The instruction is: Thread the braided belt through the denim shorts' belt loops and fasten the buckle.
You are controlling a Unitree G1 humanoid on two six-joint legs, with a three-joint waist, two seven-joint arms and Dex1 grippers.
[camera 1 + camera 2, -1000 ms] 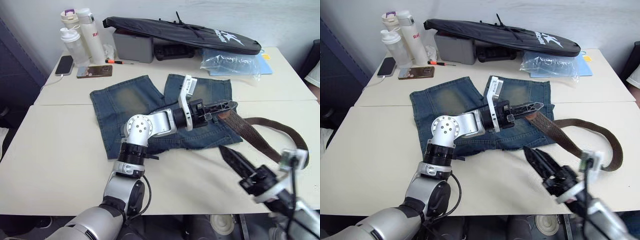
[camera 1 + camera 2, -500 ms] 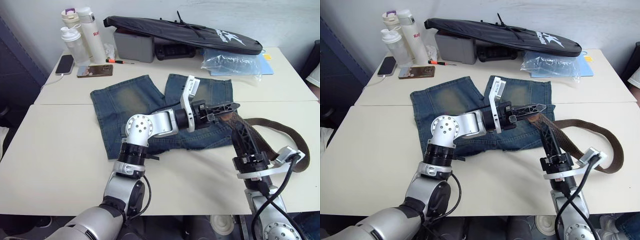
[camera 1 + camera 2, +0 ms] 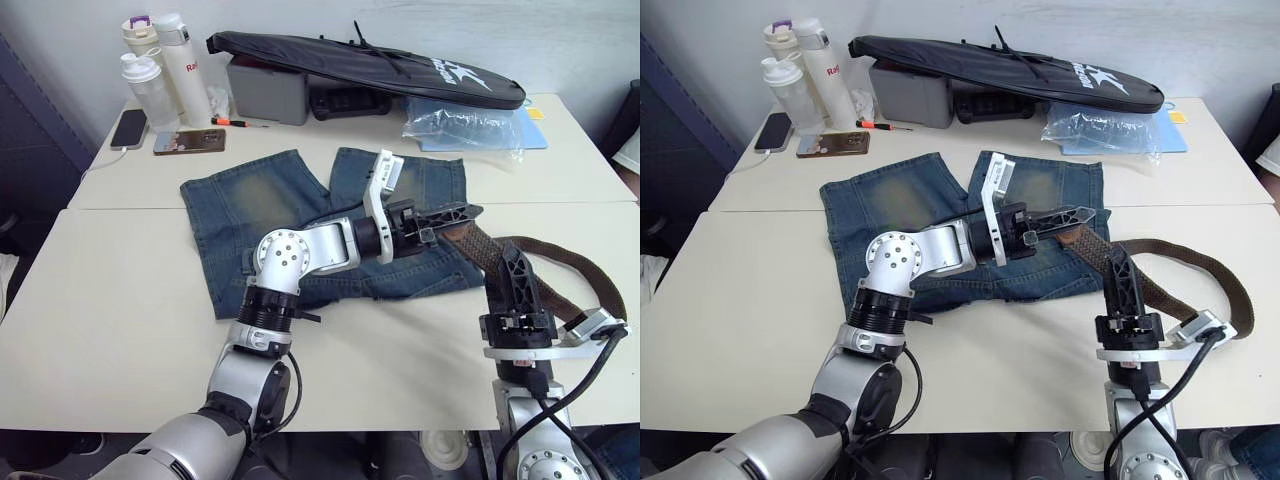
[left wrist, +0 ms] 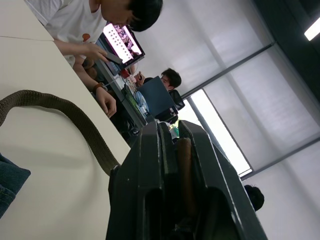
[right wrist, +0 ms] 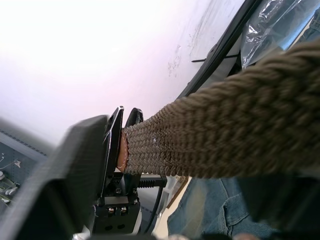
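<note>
My left gripper [image 3: 455, 212] pinches the woven brown belt [image 3: 1160, 250] over the faded denim shorts [image 3: 260, 205]. My right gripper [image 3: 1118, 268] straddles the strap, jaws parted. I should grip there and feed slack steadily.

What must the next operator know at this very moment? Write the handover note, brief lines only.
Left gripper: shut on the braided belt's tan end, over the right edge of the denim shorts.
Right gripper: raised upright at the strap just past the shorts, fingers either side of it; grip cannot be confirmed.
Belt: loops out to the right across the table.
Done: belt end picked up.
Left: no threading through a belt loop visible; all loops and fastening the buckle remain.
</note>
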